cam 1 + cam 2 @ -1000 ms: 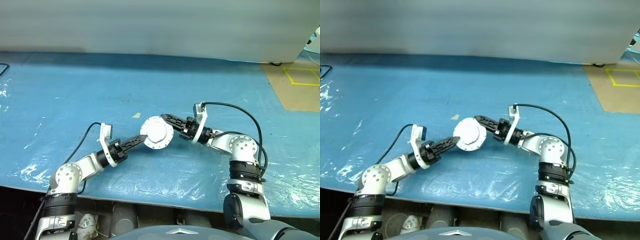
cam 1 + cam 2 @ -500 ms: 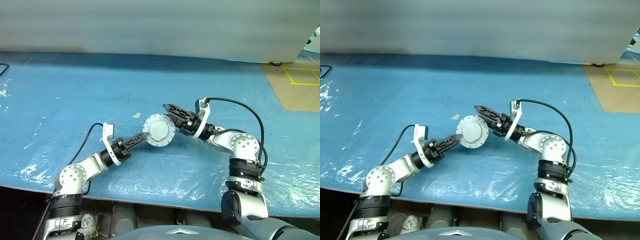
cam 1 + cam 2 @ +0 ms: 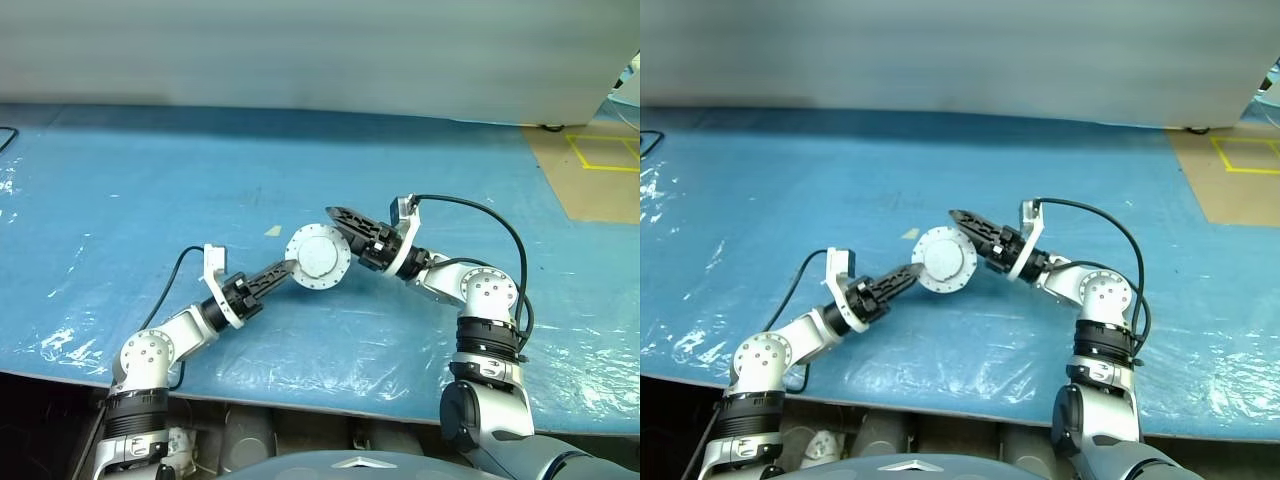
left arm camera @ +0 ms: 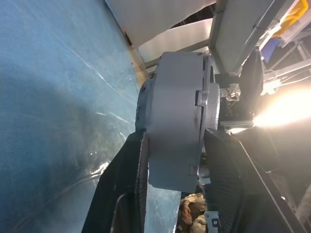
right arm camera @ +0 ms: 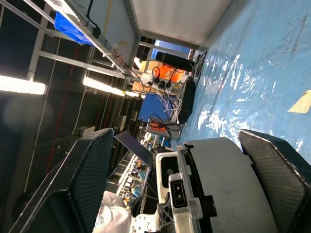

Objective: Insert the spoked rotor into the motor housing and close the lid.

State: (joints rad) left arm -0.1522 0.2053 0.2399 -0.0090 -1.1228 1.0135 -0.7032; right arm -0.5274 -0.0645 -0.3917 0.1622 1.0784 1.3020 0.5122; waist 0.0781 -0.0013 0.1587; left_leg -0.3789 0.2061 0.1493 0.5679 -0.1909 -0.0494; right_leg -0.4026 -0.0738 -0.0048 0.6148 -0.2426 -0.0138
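Observation:
My left gripper (image 3: pixel 291 268) is shut on the motor housing (image 3: pixel 318 258), a thick silver drum held in the air above the blue table (image 3: pixel 150 200). In the left wrist view its fingers (image 4: pixel 127 184) clamp the motor housing (image 4: pixel 175 126) by its two flat faces. The face turned toward the head camera is silver with a large round centre plate and a ring of small holes; I cannot tell whether that is the lid. Windings and the spoked rotor are hidden. My right gripper (image 3: pixel 338 232) is open just right of the drum, and its fingers (image 5: pixel 90 179) straddle the housing (image 5: pixel 223 165) with a gap.
A small yellowish scrap (image 3: pixel 272 230) lies on the table behind the housing. A black cable (image 3: pixel 5 135) enters at the far left edge. Beyond the table's right end is brown floor with yellow tape lines (image 3: pixel 595 160). A grey wall (image 3: pixel 300 50) runs along the back.
My right gripper has opened and let go of the housing, its fingers now spread beside it. The left gripper keeps hold of the drum in about the same place.

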